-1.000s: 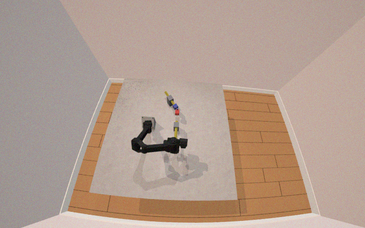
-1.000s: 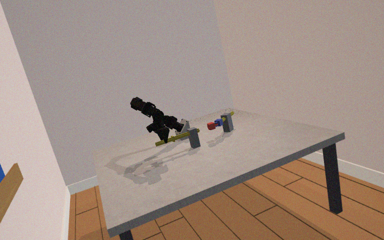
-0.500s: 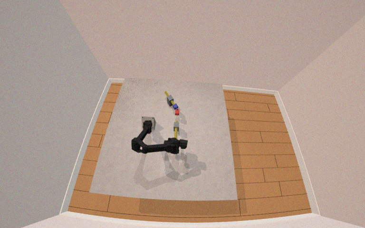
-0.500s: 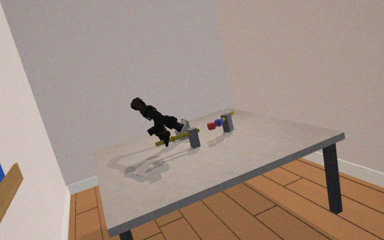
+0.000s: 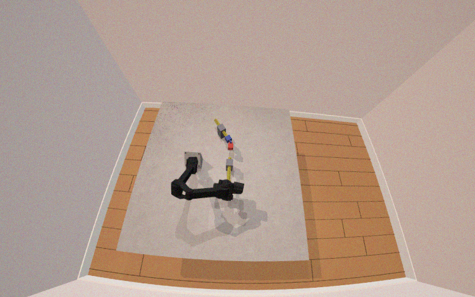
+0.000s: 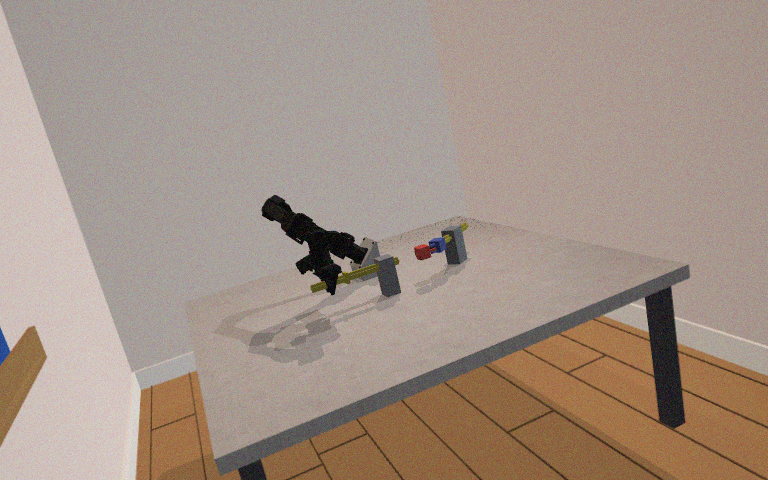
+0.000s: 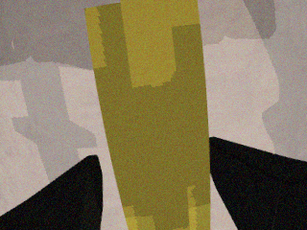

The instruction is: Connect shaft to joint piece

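The second shaft point(image 5: 228, 173) point(image 6: 362, 273) point(image 7: 155, 115), yellow, runs through the second grey block point(image 5: 229, 163) point(image 6: 389, 277); its tip sticks out a little, a gap apart from the red joint piece point(image 5: 230, 146) point(image 6: 421, 251). That piece is hinged to a blue part point(image 5: 228, 138) point(image 6: 436, 244) on the first shaft point(image 5: 216, 121) point(image 6: 464, 226), held in the first grey block point(image 5: 221, 128) point(image 6: 454, 247). My gripper point(image 6: 332, 289) point(image 7: 153, 157) is part-open around the second shaft's rear part. The right-hand finger is at its side; a gap shows on the left. The joint's opening is too small to make out.
The grey tabletop point(image 5: 273, 227) point(image 6: 509, 300) carries both blocks and the arm's base plate point(image 5: 198, 155) point(image 6: 370, 247). The black arm point(image 5: 203, 193) point(image 6: 320, 243) reaches over the second shaft's rear end. A wooden floor point(image 5: 343, 195) point(image 6: 396, 435) lies around the table.
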`<state>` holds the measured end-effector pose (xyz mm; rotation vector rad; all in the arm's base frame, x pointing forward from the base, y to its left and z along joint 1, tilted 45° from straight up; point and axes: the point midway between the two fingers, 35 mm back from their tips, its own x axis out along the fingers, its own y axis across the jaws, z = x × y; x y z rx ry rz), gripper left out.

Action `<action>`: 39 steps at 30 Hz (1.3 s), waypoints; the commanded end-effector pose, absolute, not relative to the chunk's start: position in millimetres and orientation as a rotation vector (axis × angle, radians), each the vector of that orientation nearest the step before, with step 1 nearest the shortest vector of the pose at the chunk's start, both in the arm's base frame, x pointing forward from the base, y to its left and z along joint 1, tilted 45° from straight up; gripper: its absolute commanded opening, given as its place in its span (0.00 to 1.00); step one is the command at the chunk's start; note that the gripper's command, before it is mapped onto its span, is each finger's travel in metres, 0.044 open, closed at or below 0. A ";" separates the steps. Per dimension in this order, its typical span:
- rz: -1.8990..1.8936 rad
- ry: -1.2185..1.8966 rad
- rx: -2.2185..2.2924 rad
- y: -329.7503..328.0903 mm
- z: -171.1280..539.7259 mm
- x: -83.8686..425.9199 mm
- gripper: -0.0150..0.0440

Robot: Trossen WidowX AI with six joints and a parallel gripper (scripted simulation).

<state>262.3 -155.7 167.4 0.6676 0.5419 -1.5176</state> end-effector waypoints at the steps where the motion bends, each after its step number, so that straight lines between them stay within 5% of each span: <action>1: -1.517 0.549 0.666 -155.5 165.8 261.7 0.43; 39: -1.519 0.545 0.665 -155.8 166.4 261.7 0.37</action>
